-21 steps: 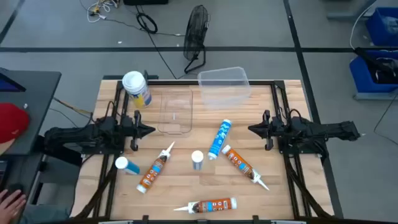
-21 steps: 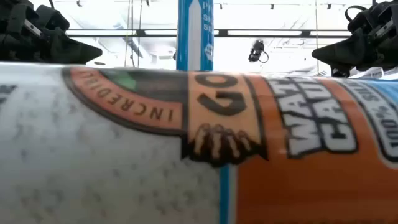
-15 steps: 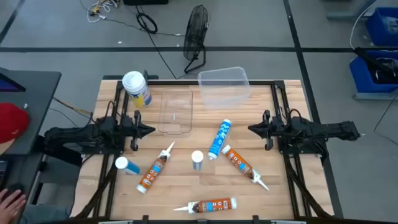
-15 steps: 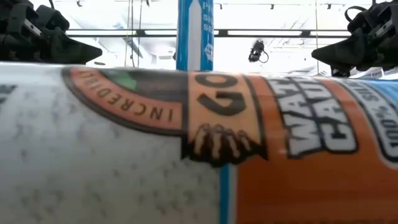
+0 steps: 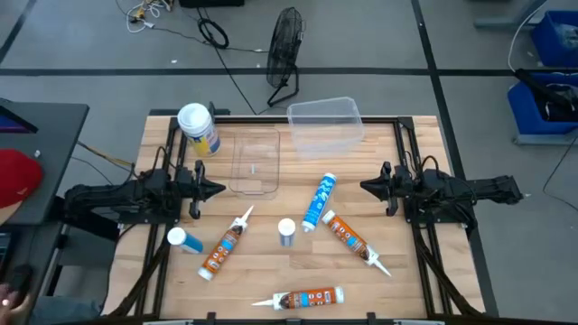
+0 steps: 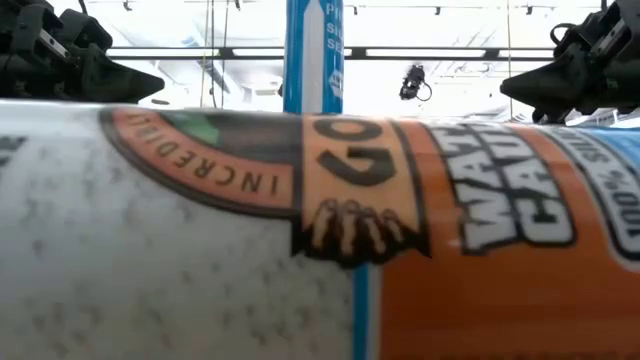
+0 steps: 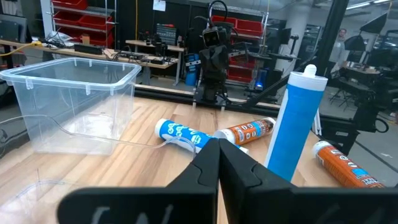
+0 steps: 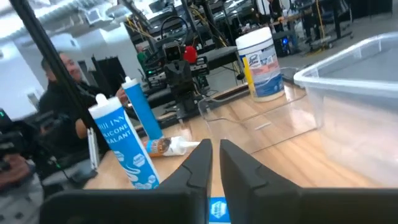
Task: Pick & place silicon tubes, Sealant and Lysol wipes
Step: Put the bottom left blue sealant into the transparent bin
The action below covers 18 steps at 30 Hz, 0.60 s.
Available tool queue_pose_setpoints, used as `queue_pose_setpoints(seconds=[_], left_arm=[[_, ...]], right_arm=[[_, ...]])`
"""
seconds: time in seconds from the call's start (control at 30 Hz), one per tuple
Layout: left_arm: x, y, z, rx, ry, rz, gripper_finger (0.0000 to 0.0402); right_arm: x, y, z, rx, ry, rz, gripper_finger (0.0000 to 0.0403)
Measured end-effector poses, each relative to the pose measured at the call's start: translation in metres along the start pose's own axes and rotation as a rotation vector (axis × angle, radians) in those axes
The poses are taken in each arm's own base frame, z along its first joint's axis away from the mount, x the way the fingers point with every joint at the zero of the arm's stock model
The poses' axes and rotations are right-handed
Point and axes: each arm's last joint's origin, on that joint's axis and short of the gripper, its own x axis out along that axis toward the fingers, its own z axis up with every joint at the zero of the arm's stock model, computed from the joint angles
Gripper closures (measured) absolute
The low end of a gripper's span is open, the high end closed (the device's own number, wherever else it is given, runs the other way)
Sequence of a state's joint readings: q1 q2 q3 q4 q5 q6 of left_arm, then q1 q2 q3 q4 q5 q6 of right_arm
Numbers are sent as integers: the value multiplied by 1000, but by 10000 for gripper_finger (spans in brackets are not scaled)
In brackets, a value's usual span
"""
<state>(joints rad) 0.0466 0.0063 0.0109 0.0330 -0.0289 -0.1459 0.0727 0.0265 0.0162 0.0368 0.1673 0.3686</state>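
Wooden table (image 5: 415, 280) under scattered tubes (image 5: 347, 237)

The person's hand (image 5: 11, 291) at the table's left corner has drawn mostly out of sight.

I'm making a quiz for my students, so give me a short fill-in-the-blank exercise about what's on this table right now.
1. The Lysol wipes canister stands near the table's far ____ corner.
2. The number of orange-and-white caulk tubes lying flat is ____.
3. The clear bin holds ____.
4. The left gripper is ____.

Missing words: left; three; nothing; shut
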Motion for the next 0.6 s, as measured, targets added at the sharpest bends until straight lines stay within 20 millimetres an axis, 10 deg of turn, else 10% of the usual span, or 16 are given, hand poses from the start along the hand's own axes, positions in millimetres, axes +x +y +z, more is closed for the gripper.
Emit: queue_pose_setpoints(seconds=[0.6], left_arm=[[0,1,-1,-49,13,14,394]], right_arm=[[10,11,25,-9,-75,23,146]])
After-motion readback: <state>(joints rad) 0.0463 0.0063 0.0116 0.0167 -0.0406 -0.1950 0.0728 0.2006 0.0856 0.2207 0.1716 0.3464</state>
